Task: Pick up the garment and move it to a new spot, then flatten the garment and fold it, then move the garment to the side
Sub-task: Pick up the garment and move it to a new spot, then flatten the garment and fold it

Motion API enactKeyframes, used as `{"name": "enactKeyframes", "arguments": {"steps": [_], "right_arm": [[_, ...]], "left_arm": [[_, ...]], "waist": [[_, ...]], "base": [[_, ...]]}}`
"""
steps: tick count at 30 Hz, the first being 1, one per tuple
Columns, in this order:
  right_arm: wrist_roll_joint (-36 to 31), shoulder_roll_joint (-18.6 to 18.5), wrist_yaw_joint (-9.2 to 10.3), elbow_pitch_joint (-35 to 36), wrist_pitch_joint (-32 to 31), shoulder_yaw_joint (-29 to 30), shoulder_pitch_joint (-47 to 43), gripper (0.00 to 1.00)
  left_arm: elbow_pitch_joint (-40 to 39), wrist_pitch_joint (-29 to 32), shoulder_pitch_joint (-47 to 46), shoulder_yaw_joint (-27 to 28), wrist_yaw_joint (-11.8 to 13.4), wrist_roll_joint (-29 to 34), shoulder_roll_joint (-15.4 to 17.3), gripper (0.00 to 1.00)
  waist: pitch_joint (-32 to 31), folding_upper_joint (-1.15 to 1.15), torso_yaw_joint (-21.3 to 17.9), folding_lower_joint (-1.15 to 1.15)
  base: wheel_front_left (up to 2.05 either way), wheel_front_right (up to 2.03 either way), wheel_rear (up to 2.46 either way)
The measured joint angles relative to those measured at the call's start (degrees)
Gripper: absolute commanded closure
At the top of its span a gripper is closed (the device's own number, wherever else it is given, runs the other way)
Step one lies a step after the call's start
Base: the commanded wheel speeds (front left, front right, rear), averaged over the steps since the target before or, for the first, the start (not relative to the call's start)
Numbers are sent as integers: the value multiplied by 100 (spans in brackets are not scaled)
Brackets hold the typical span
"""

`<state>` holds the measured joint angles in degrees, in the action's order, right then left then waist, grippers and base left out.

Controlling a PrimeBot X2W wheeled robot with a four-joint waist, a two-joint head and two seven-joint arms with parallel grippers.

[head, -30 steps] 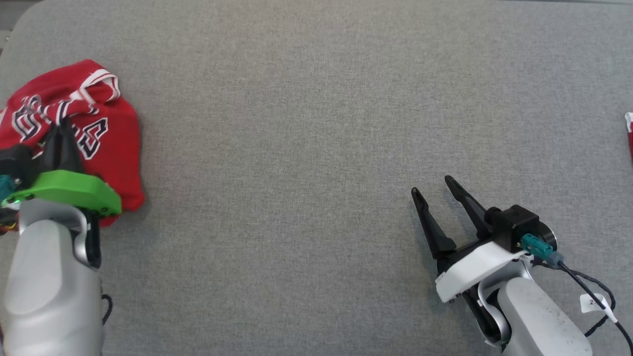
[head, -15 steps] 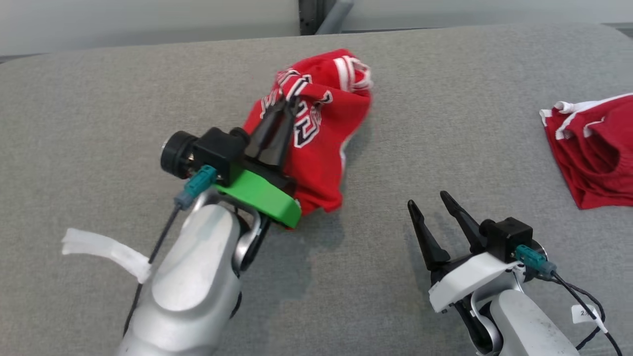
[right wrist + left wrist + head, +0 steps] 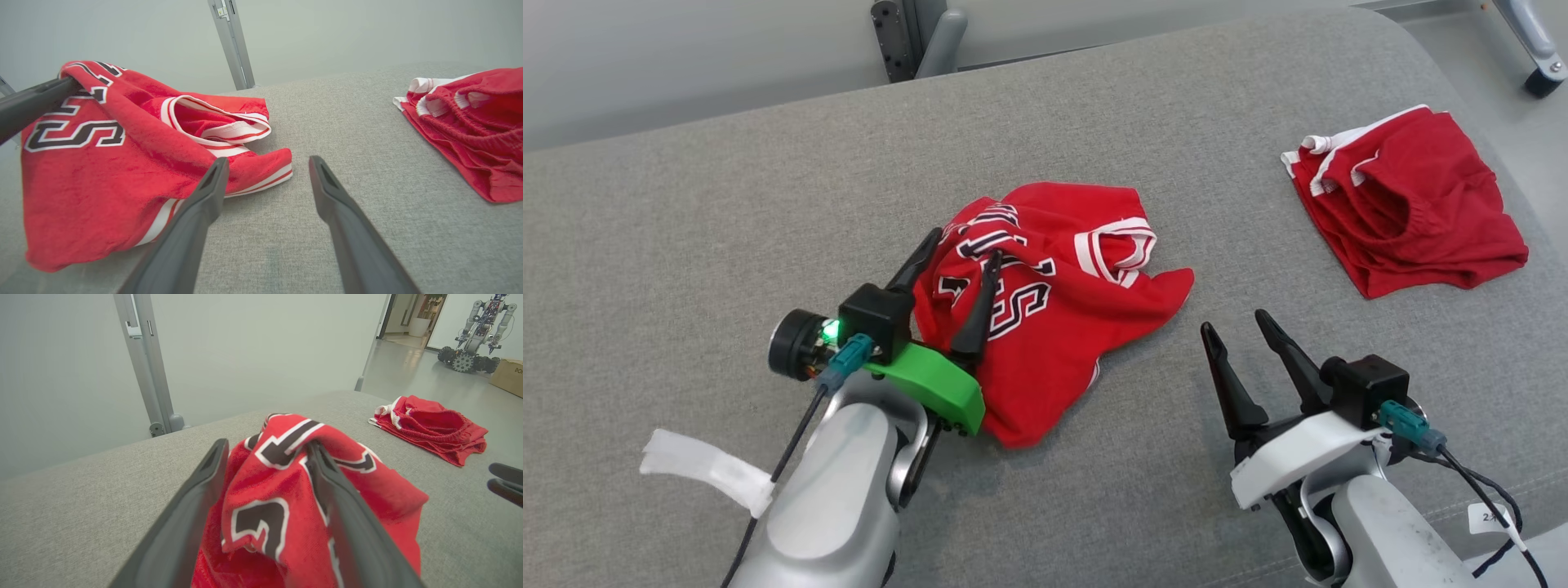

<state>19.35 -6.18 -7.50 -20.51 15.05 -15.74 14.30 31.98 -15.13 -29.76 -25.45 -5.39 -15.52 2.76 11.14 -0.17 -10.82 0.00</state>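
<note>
The garment (image 3: 1062, 302) is a red jersey with black-and-white lettering, lying crumpled on the middle of the grey padded table (image 3: 686, 204). My left gripper (image 3: 965, 247) is open at its left end. A raised fold of the garment (image 3: 265, 498) bulges between the fingers and drapes over the right one. My right gripper (image 3: 1233, 320) is open and holds nothing. It hovers over bare table to the right of the garment's (image 3: 102, 171) striped hem, close to it but apart. A left finger (image 3: 32, 104) shows at the edge of the right wrist view, where my right gripper (image 3: 268, 162) points past the hem.
A second red piece, shorts (image 3: 1405, 204) with white trim, lies at the table's back right near its rounded edge. A metal post (image 3: 907, 37) stands behind the far edge. Another robot (image 3: 476, 330) and a cardboard box (image 3: 506, 375) stand far off on the floor.
The head camera has swung, shifting the whole picture. My left gripper has gone from shut on the jersey to open, and the jersey has settled lower and spread on the table.
</note>
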Motion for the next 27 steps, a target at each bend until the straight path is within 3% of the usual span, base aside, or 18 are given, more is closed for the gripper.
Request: {"name": "enactKeyframes", "arguments": {"steps": [7, 16, 20, 27], "right_arm": [[-5, 52, -1, 26, 0, 31, -22, 0], [-22, 151, 0, -20, 0, 49, -264, 0], [-22, 169, -1, -40, 1, 77, -374, 0], [-34, 169, -1, -60, 1, 112, -464, 0]], "left_arm": [[-671, -1, 661, 1021, 231, 177, 60, 0], [-1767, -1, 2322, 2330, 397, 381, 52, 0], [-2041, 0, 3107, 2633, 392, 502, 16, 0], [-2254, -1, 3421, 2666, 597, 342, 12, 0]], "waist": [[-196, 0, 79, 0], [-588, 0, 247, 0], [-729, 0, 344, 0], [-716, 0, 373, 0]], "base": [[0, 0, 0], [0, 0, 0], [0, 0, 0], [0, 0, 0]]}}
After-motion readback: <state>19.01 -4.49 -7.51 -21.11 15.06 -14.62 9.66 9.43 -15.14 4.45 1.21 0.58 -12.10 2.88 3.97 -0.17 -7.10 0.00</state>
